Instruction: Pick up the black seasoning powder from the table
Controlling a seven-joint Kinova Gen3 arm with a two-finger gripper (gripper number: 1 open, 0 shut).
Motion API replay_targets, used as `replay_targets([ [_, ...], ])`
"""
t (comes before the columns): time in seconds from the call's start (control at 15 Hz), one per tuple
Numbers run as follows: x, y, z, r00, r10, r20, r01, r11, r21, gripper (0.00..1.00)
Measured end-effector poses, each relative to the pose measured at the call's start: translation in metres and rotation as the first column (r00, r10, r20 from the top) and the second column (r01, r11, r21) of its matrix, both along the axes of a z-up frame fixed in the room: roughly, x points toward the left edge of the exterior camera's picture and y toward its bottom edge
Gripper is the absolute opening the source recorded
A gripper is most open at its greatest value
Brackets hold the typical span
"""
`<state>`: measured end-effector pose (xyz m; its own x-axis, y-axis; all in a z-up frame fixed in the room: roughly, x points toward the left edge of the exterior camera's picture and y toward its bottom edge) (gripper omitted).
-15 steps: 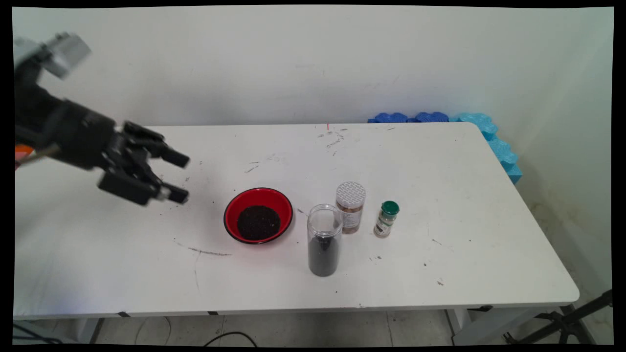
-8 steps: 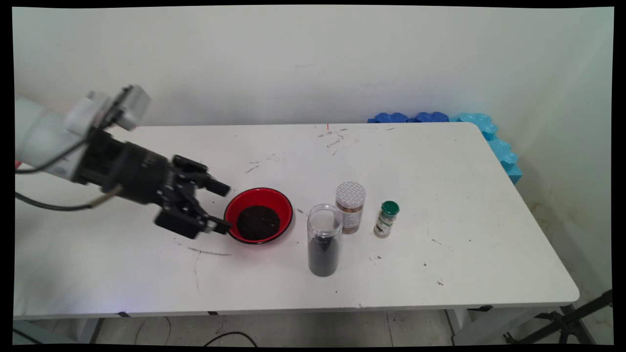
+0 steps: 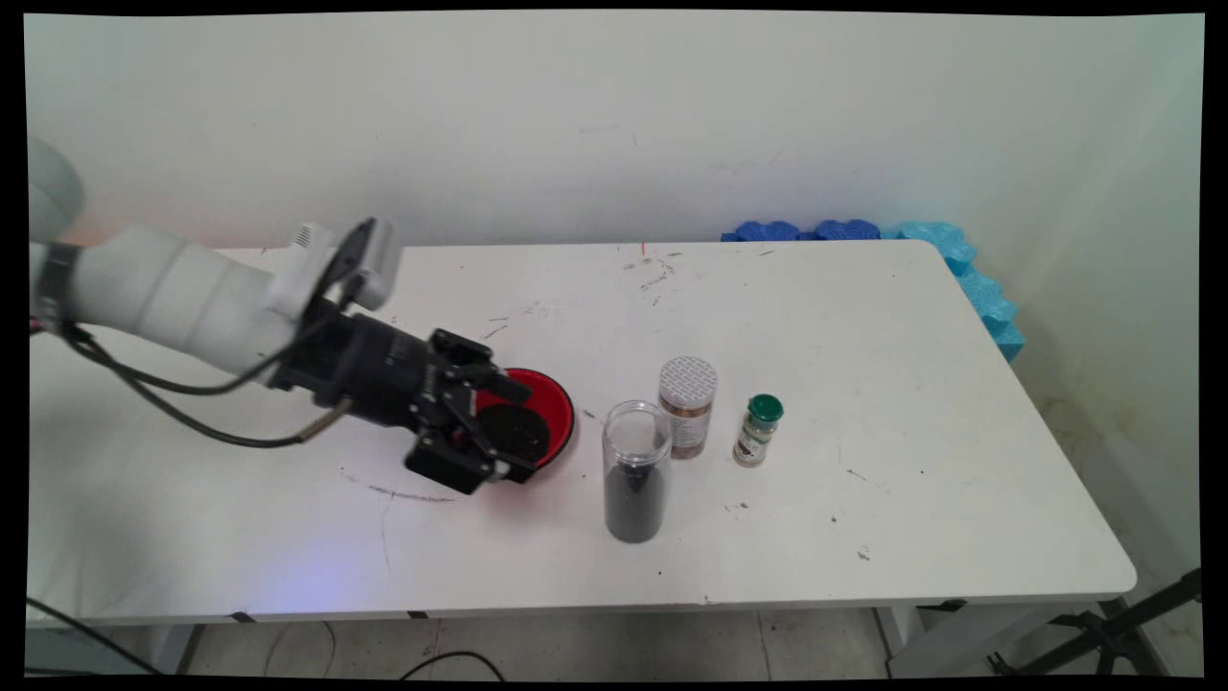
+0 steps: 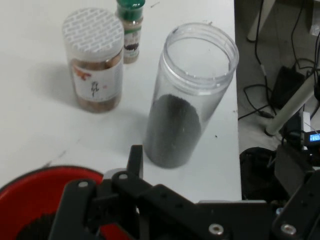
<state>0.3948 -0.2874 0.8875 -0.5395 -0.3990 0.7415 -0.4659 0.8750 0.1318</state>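
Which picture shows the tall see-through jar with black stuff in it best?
The hand view: the clear jar looms close, its open mouth and dark fill plain. In the main view the clear jar is small but whole, standing right of the red bowl.

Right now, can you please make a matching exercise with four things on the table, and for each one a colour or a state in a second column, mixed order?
Things:
1. bowl
2. tall clear jar
3. jar with white patterned lid
4. small bottle

Descriptions:
A. green cap
B. open top, dark filling in its lower part
C. red, with dark grains inside, under the gripper
D. closed, brown contents

Pairs: 1-C, 2-B, 3-D, 4-A
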Motion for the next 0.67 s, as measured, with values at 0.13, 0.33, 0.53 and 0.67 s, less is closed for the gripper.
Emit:
replay_targets([
  [0.13, -0.009, -0.005, -0.007, 1.0, -0.015, 0.002, 0.015, 1.0, -0.01, 1.0],
  [0.33, -0.025, -0.014, -0.019, 1.0, -0.031, 0.005, 0.031, 0.999, -0.022, 1.0],
  [0.53, -0.037, -0.021, -0.027, 0.999, -0.042, 0.007, 0.042, 0.999, -0.028, 1.0],
  [0.67, -0.044, -0.025, -0.033, 0.999, -0.046, 0.009, 0.046, 0.998, -0.03, 1.0],
])
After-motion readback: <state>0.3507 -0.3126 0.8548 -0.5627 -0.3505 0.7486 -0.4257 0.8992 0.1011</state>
